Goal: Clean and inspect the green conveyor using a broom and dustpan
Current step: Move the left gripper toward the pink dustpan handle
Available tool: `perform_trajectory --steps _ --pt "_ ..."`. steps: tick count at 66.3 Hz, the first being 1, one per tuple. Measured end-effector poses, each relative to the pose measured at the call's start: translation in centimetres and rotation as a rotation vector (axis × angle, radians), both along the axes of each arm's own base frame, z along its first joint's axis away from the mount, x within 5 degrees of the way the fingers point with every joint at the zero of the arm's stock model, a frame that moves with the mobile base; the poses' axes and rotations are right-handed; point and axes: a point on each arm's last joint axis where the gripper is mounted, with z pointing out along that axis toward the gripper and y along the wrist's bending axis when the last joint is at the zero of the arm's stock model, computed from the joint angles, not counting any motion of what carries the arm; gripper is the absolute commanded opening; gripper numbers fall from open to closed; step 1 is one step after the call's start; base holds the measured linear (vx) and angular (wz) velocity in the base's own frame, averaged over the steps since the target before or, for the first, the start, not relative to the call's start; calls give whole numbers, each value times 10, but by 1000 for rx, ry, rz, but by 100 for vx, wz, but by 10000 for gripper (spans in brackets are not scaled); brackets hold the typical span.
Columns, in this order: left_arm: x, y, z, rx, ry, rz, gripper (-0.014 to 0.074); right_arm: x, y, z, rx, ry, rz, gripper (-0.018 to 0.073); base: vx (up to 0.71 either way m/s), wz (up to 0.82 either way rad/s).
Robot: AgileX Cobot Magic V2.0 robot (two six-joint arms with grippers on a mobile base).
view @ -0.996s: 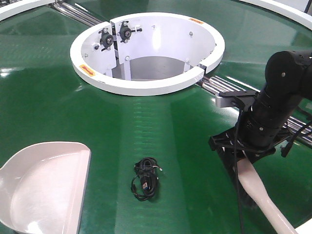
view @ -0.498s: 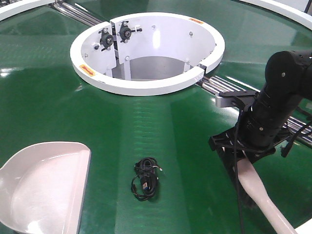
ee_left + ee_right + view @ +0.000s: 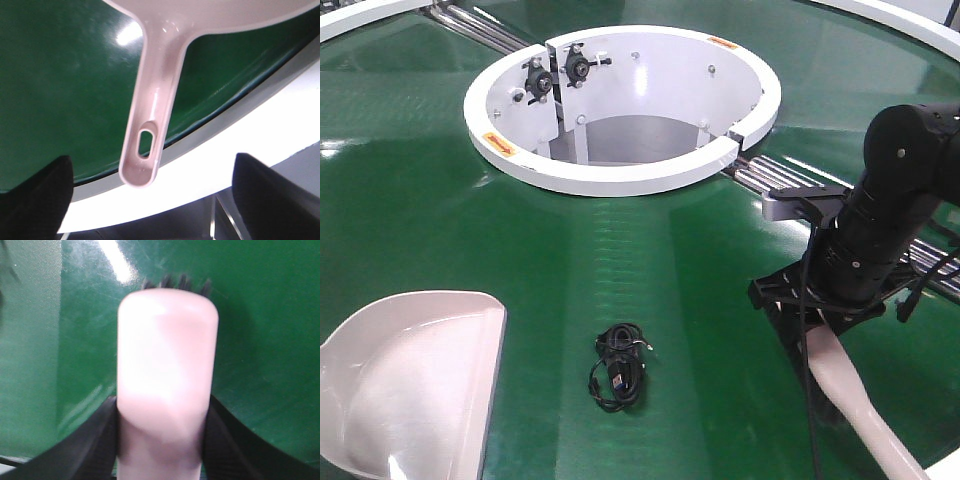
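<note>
The pink dustpan [image 3: 410, 385] lies on the green conveyor belt [image 3: 620, 230] at the near left. In the left wrist view its slotted handle [image 3: 150, 125] points toward me over the belt's white rim. My left gripper [image 3: 150, 200] is open, its black fingers [image 3: 35, 195] wide apart on either side below the handle's end, touching nothing. My right gripper [image 3: 815, 325] is shut on the pink broom [image 3: 860, 400] at the near right. In the right wrist view the broom body [image 3: 167, 375] fills the gap between the fingers, with dark bristles [image 3: 175, 282] against the belt.
A coiled black cable [image 3: 618, 365] lies on the belt between dustpan and broom. A white ring [image 3: 620, 175] surrounds the open centre hole. Metal rollers [image 3: 770, 175] show at a belt gap to the right, behind my right arm. The conveyor's white outer rim [image 3: 240, 145] is close below the left gripper.
The dustpan has not moved. The right arm and the broom have not moved.
</note>
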Motion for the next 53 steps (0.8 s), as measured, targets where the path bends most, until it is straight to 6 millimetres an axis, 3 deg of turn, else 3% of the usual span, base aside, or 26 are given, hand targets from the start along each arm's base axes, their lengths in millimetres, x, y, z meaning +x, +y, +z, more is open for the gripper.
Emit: perform_trajectory --steps 16,41,53 --pt "22 14 -33 46 131 16 594 0 0 0 0 0 0 -10 0 0" --pt "39 30 -32 75 127 55 594 0 0 0 0 1 0 -10 0 0" --pt "48 31 -46 71 171 53 594 0 0 0 0 1 0 -10 0 0"
